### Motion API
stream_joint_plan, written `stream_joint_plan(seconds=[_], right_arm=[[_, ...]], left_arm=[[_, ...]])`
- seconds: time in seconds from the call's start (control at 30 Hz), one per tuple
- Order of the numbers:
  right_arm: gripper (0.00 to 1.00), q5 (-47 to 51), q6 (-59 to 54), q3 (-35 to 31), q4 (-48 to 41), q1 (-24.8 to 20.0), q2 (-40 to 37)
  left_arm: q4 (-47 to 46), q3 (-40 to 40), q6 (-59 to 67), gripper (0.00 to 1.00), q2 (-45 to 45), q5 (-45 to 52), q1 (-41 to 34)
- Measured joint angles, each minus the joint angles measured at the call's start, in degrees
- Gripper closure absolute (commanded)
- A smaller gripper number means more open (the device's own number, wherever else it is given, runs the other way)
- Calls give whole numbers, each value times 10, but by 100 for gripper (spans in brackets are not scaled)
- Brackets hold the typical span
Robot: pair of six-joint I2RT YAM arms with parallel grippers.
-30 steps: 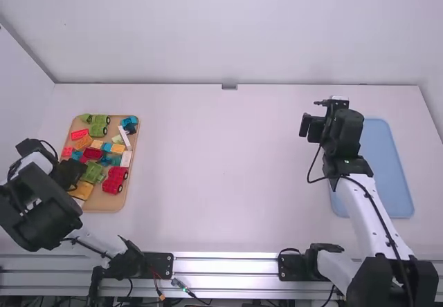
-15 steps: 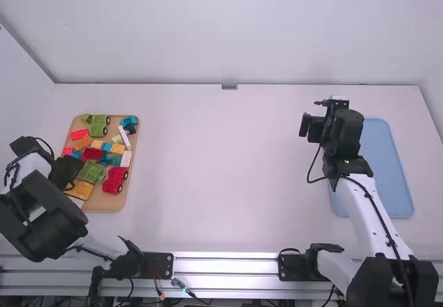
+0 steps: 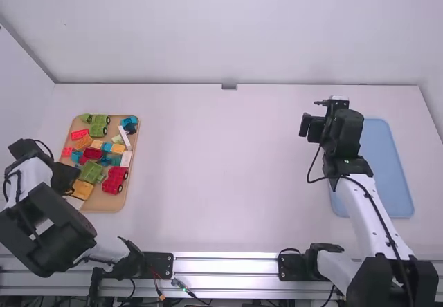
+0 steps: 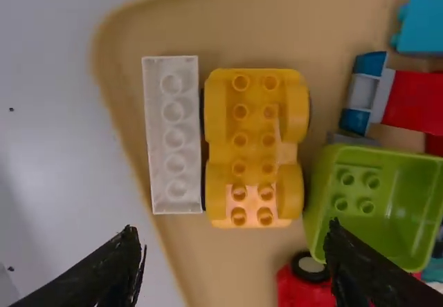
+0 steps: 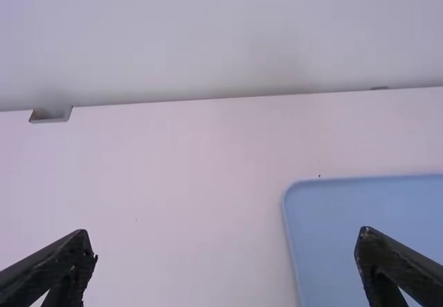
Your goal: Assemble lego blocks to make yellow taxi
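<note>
My left gripper [image 3: 72, 182] hangs over the near-left part of the brown tray [image 3: 104, 202], beside the yellow car base [image 3: 84, 190]. In the left wrist view its fingers stand partly open, and the gripper [image 4: 235, 258] has nothing between them. The yellow car base [image 4: 255, 148] lies studs up between a white brick [image 4: 173, 134] and a green car body [image 4: 374, 203]. My right gripper [image 3: 311, 128] is held above the table's right side, away from the blocks. In the right wrist view that gripper [image 5: 225, 245] is open, with bare table beyond it.
Several red [image 3: 115, 180], green, blue and orange blocks crowd the brown tray around the yellow base. A blue tray [image 3: 391, 182] lies on the right, next to the right arm. A wall [image 3: 235, 30] rises behind the table's far edge.
The left arm has shifted a little toward the camera, and its gripper has turned slightly, uncovering more of the yellow base. The right arm has stayed still.
</note>
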Motion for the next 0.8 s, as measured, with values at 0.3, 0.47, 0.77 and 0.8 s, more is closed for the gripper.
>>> stream_joint_plan(seconds=[0.3, 0.47, 0.77, 0.8], right_arm=[[2, 1, 0, 0, 8, 0, 0], [1, 0, 0, 0, 8, 3, 0], [1, 0, 1, 0, 8, 5, 0], [1, 1, 1, 0, 8, 5, 0]], left_arm=[[93, -64, 14, 21, 0, 13, 0], [110, -68, 29, 19, 3, 33, 0], [109, -67, 28, 20, 63, 41, 0], [106, -62, 28, 20, 72, 43, 0]])
